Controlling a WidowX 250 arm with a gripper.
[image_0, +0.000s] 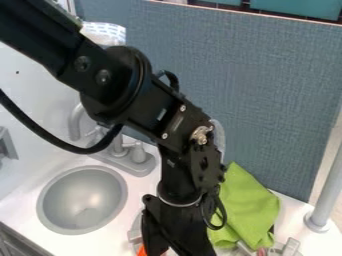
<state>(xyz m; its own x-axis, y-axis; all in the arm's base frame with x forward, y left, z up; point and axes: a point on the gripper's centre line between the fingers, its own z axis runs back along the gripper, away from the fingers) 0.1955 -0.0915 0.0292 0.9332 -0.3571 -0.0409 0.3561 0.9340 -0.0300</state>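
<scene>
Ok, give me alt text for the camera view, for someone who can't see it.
A black robot arm slants from upper left to the bottom edge, between a round grey sink and a crumpled green cloth. A blue-grey panel stands behind.

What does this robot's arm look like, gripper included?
The arm is black, with chunky segments, a big rounded joint and silvery bolts. A thick black cable loops beside it. The gripper is black too, below a thin metallic ring.
</scene>
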